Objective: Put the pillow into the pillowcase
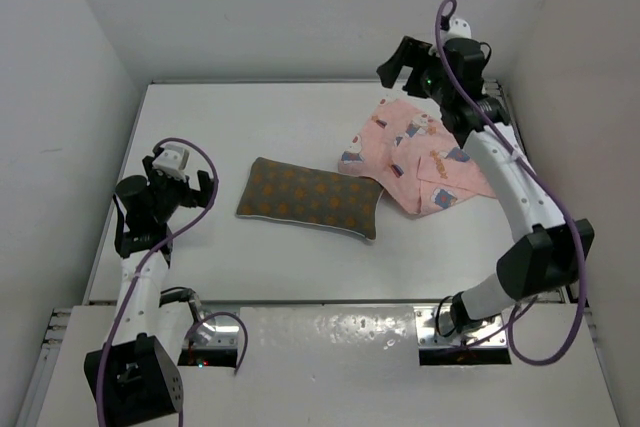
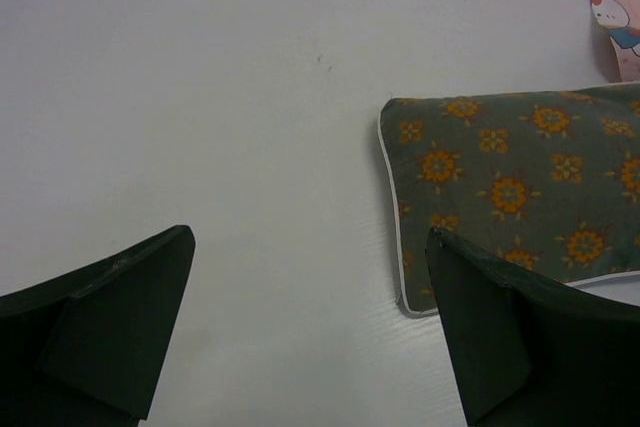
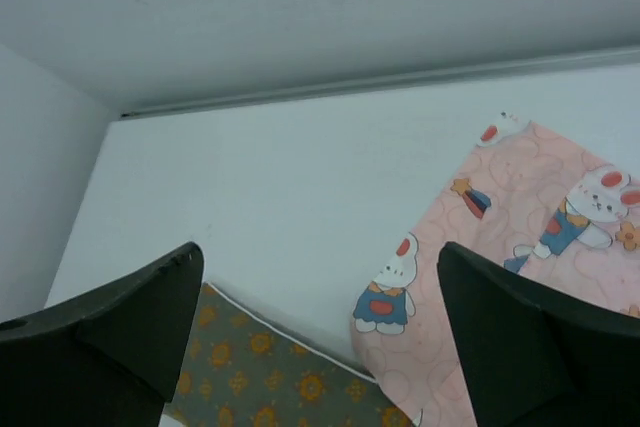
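Observation:
The olive-brown dotted pillow [image 1: 310,198] lies flat at the table's middle; it also shows in the left wrist view [image 2: 510,187] and the right wrist view [image 3: 265,372]. The pink printed pillowcase [image 1: 415,155] lies crumpled and partly folded to its right, touching the pillow's right end; it shows in the right wrist view [image 3: 520,257] too. My left gripper [image 1: 183,187] is open and empty, left of the pillow. My right gripper [image 1: 405,65] is open and empty, held high above the pillowcase's far edge.
White walls enclose the table [image 1: 250,127] on the left, back and right. The table's raised near edge [image 1: 330,302] runs in front of the arm bases. A purple cable [image 1: 520,167] hangs along the right arm.

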Controlling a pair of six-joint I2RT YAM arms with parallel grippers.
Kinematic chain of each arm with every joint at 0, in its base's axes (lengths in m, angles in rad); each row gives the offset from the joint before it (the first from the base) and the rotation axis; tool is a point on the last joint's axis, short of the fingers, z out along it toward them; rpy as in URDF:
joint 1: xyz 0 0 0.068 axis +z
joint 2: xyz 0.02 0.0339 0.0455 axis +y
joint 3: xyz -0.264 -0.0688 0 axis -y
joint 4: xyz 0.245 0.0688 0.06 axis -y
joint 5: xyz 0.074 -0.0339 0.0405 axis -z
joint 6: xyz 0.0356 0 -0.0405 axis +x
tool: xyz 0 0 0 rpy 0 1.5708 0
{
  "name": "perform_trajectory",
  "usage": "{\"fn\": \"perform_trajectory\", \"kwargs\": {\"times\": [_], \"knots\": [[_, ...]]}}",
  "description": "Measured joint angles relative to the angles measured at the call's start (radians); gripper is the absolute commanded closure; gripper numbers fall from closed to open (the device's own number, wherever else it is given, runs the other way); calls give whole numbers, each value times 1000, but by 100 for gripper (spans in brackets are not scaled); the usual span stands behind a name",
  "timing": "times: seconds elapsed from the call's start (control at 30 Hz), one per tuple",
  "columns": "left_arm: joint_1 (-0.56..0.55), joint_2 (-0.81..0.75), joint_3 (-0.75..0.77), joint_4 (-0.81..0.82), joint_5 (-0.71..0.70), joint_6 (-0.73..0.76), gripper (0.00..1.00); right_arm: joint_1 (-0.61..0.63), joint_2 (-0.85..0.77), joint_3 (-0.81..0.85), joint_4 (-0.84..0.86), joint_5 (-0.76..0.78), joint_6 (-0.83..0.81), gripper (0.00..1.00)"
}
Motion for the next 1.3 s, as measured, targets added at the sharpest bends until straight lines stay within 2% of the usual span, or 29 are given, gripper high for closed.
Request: {"fn": "perform_trajectory", "kwargs": {"times": [0.07,0.17,0.3,0.4,0.47,0.5,0.53,0.6,0.63,0.87,0.93,1.03,1.17,1.23,1.3], "knots": [[0,-3,0,-3,-2,-2,0,16,47,41,-52,44,16,1],[0,-11,0,-20,-5,1,0,35,229,114,-125,164,27,1],[0,-13,0,-32,-6,2,0,65,479,112,-271,294,23,1],[0,-13,0,-33,-8,2,0,92,571,60,-355,343,23,2],[1,-13,0,-33,-8,2,0,106,573,2,-390,362,23,15],[1,-13,0,-33,-9,2,0,109,572,-15,-394,364,30,26],[1,-13,0,-34,-9,2,0,110,565,-24,-389,362,27,57],[1,-13,0,-34,-10,2,0,105,550,-44,-386,361,27,97],[1,-13,0,-34,-12,3,0,102,543,-56,-381,364,36,100],[1,-13,0,-33,-12,2,0,48,452,-90,-346,422,37,100],[1,-13,0,-32,-12,2,0,19,442,-18,-327,439,55,100],[1,-13,0,-29,-13,0,0,-3,470,179,-240,381,77,100],[4,-13,0,-29,-24,-19,0,84,569,497,-72,145,18,100],[10,-16,0,-32,-40,-26,0,187,579,528,-12,-36,-45,100],[15,-24,0,-38,-63,-32,0,302,546,429,31,-201,-116,100]]}}
